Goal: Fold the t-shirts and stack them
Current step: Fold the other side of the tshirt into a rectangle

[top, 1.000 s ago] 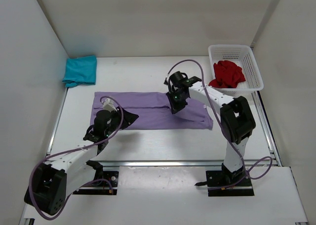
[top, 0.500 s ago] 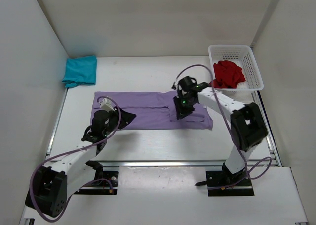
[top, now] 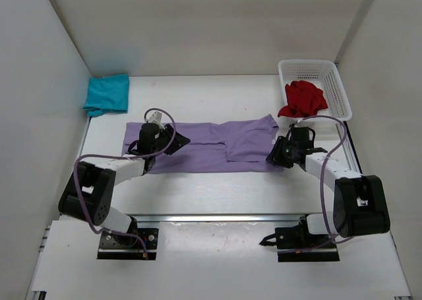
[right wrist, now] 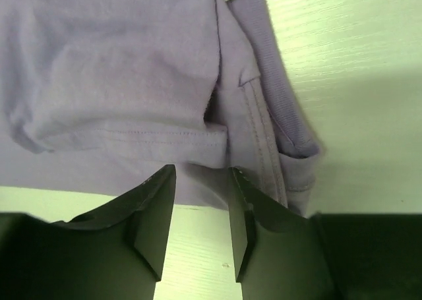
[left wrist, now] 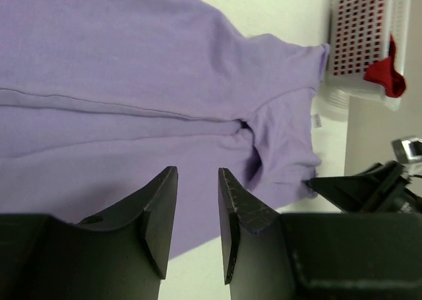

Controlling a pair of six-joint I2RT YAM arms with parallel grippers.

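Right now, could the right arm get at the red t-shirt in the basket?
Probably yes. The red t-shirt lies heaped in the open-topped white basket, just beyond the right arm's fingers, which stand open at the lavender t-shirt's edge. Nothing lies between.

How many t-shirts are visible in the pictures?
3: teal t-shirt folded at the far left, lavender t-shirt spread mid-table, red t-shirt in the basket. More might hide beneath it.

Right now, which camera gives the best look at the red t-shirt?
The top external view: the red t-shirt lies bunched in the white basket, one part draped over its rim. The left wrist view catches only red through the mesh and a small overhanging piece. The right wrist view shows none of it.
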